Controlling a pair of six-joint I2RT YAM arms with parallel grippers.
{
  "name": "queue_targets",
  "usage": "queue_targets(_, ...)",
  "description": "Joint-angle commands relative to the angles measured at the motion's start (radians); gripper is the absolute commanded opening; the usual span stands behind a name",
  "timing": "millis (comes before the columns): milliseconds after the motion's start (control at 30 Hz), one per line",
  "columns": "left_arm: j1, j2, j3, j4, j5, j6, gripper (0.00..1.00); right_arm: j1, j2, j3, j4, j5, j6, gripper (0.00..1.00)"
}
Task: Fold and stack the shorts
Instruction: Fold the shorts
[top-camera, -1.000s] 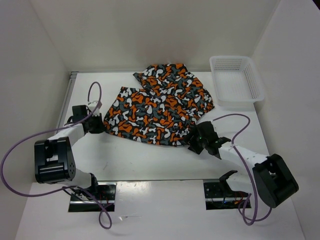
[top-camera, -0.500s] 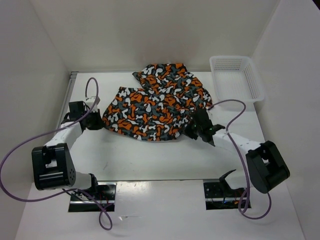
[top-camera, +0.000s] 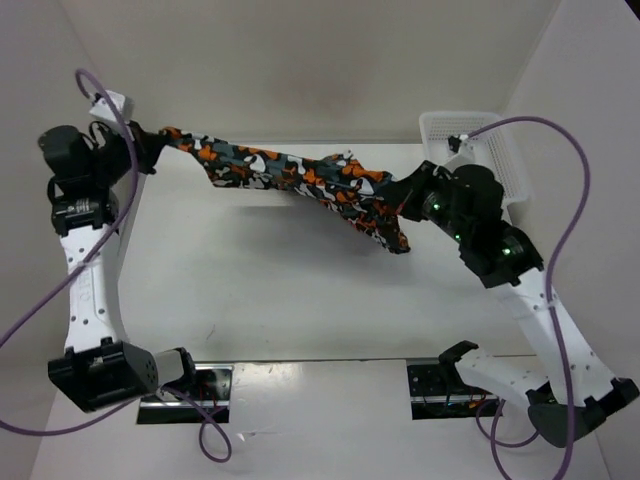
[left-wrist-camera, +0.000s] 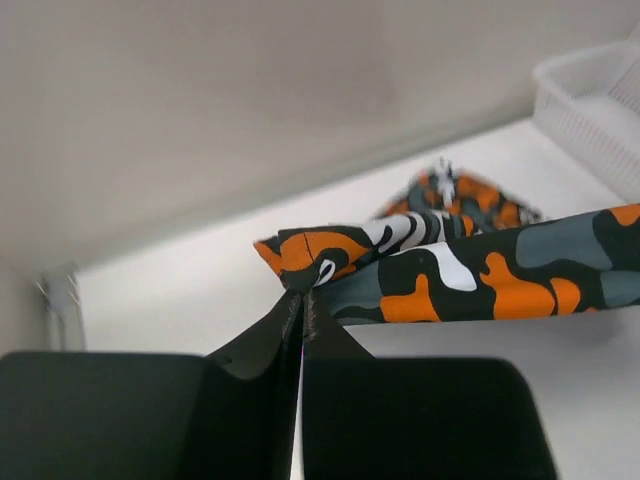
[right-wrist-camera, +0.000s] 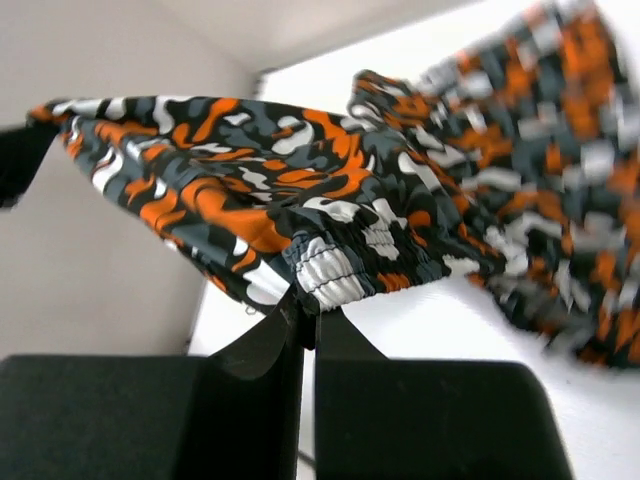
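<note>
The camouflage shorts (top-camera: 300, 178) hang stretched in the air above the table, held at both ends. My left gripper (top-camera: 152, 137) is raised at the far left and shut on one corner of the shorts (left-wrist-camera: 310, 255). My right gripper (top-camera: 405, 196) is raised at the right, shut on the elastic waistband of the shorts (right-wrist-camera: 330, 270). Between the two grips the fabric runs as a taut band, and a loose fold (top-camera: 385, 232) droops below the right gripper. In the right wrist view more of the cloth (right-wrist-camera: 540, 200) trails down toward the table.
A white mesh basket (top-camera: 505, 165) stands at the far right, just behind the right arm. White walls close in the table on the left, back and right. The arm bases (top-camera: 185, 385) sit at the near edge.
Both arms have risen from the table and lifted the shorts, which lay spread flat before. The right gripper closed on the waistband. The shorts now hang stretched between the two grippers.
</note>
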Motion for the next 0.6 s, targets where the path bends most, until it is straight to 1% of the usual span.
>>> queue_targets(0,0.082,-0.069,0.106,0.151,0.094,0.01,0.0,-0.006,-0.054,0.18,-0.178,-0.065,-0.151,0.0)
queue_targets(67,0.127,-0.088,0.172,0.173,0.123,0.01,0.0,-0.006,-0.076,0.24,-0.234,-0.111,-0.194,0.0)
queue_targets(100,0.139,-0.103,0.195,0.185,0.134,0.01,0.0,-0.006,-0.077,0.296,-0.254,-0.157,-0.206,0.0)
queue_targets(167,0.148,-0.114,0.244,0.196,0.159,0.01,0.0,-0.006,-0.077,0.346,-0.294,-0.197,-0.238,0.0)
queue_targets(200,0.157,-0.114,0.293,0.205,0.159,0.01,0.0,-0.006,-0.086,0.386,-0.326,-0.242,-0.249,0.0)
queue_targets(267,0.158,-0.114,0.351,0.205,0.159,0.01,0.0,-0.006,-0.095,0.42,-0.354,-0.28,-0.272,0.0)
queue_targets(300,0.158,-0.114,0.381,0.205,0.159,0.01,0.0,-0.006,-0.109,0.446,-0.366,-0.293,-0.272,0.0)
queue_targets(333,0.158,-0.114,0.445,0.194,0.159,0.01,0.0,-0.006,-0.109,0.458,-0.366,-0.303,-0.272,0.0)
queue_targets(467,0.158,-0.094,0.583,0.159,0.159,0.01,0.0,-0.006,-0.145,0.515,-0.388,-0.314,-0.259,0.0)
queue_targets(567,0.158,-0.081,0.635,0.15,0.15,0.01,0.0,-0.006,-0.167,0.515,-0.397,-0.304,-0.248,0.0)
